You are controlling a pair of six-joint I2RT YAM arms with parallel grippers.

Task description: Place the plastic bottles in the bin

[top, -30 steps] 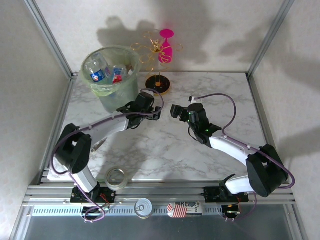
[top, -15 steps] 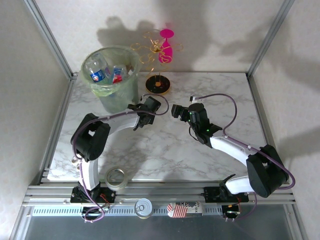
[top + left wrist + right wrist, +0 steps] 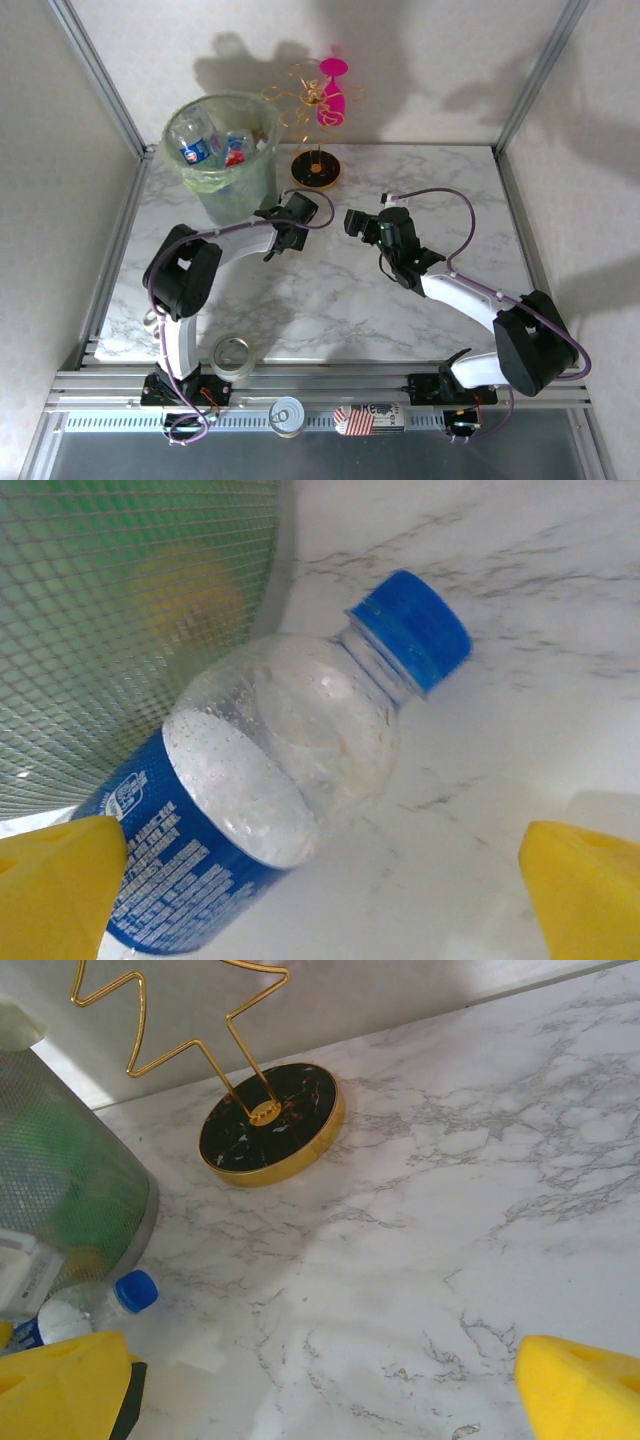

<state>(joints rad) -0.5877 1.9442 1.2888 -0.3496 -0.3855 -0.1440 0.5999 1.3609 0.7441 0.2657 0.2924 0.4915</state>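
1. Left tool (image 3: 297, 212) wide open, empty, over a blue-capped bottle (image 3: 280, 780) lying on the desk (image 3: 330, 300) against the bin (image 3: 235, 190).
2. Right tool (image 3: 352, 220) wide open, empty, just right.
3. More bottles (image 3: 210, 145) inside the bin.

Lab cell: aluminium frame (image 3: 100, 75), white panels (image 3: 450, 60), marble-print tabletop (image 3: 330, 300).

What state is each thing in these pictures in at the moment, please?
Loose bottle: capped, lying on the table beside the bin.
Bin: upright, bag-lined, several bottles inside.
Left gripper: open, above the loose bottle, not gripping.
Right gripper: open, empty.
Pink goblet: upside down on the wire stand.
Tape roll: lying flat.
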